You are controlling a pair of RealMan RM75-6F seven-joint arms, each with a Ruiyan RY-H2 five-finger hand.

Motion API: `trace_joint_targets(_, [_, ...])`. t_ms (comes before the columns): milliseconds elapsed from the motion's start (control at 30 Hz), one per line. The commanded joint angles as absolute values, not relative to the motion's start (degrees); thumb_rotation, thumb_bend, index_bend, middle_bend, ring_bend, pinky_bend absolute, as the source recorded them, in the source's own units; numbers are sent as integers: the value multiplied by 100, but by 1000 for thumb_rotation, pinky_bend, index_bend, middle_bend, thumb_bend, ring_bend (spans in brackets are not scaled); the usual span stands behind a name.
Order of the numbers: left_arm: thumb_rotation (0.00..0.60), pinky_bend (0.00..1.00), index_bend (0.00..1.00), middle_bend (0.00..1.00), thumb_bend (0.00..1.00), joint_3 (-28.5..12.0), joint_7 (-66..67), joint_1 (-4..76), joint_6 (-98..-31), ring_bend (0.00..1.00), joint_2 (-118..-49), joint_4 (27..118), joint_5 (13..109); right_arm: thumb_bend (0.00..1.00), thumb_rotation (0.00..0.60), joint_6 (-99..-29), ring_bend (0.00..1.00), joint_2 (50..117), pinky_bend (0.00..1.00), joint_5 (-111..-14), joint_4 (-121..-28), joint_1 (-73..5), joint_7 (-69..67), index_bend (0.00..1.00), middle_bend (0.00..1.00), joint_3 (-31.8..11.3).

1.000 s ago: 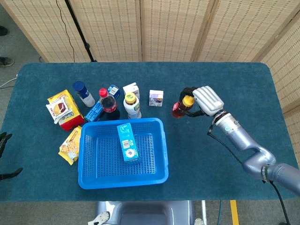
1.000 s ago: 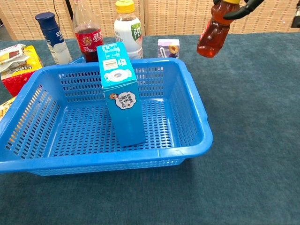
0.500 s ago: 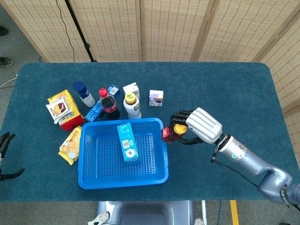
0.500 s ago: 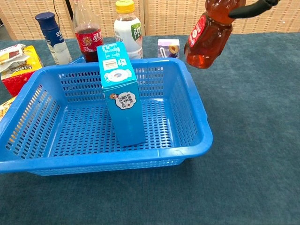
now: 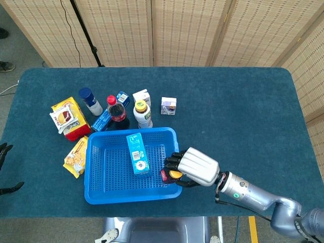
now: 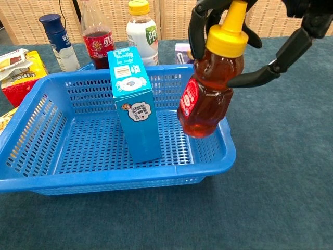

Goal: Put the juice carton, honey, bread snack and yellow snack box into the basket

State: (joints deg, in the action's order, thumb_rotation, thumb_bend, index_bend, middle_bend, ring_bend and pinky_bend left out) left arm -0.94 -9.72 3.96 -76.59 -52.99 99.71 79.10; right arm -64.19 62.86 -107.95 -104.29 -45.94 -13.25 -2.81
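juice carton (image 6: 134,102) already upright in basket (image 6: 218,156), i've got honey (image 6: 209,94) gripped in my right hand (image 5: 195,166) over basket's right side, not released yet; bread snack (image 5: 77,156) & yellow snack box (image 5: 71,118) left on table, left hand (image 5: 6,167) barely visible, can't tell.

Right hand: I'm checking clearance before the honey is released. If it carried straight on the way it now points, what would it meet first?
Probably the juice carton standing in the basket. The right hand holds the honey bottle over the basket's right end, pointing left; depth is unclear.
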Motion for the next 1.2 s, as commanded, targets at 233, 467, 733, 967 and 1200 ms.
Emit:
trace_joint_targets(233, [600, 0, 0, 0, 144, -80, -1017, 392, -7675, 0, -5282, 9961, 7961, 541, 600, -6343, 652, 6707, 675, -10983, -10539, -4703, -829, 655, 631, -297])
trace_joint_targets(467, [600, 0, 0, 0, 144, -90, -1030, 396, -7666, 0, -5282, 9959, 7929, 540, 600, -6078, 652, 7034, 675, -10787, -10488, -4825, -562, 656, 631, -347])
trace_joint_targets(733, [600, 0, 0, 0, 143, -94, -1070, 399, -7656, 0, -5274, 9937, 7918, 539, 600, -5842, 542, 7085, 597, -10758, -10321, -4923, -119, 428, 444, -316])
trace_joint_targets(967, [600, 0, 0, 0, 144, -91, -1060, 402, -7652, 0, -5274, 9939, 7926, 245, 600, -5954, 283, 6889, 419, -10733, -10516, -4760, 480, 107, 93, -288])
trace_joint_targets(1200, [600, 0, 0, 0, 144, -75, -1040, 385, -7689, 0, -5285, 9957, 7959, 34, 600, -5992, 63, 6639, 232, -10370, -10950, -4480, 909, 27, 0, -250])
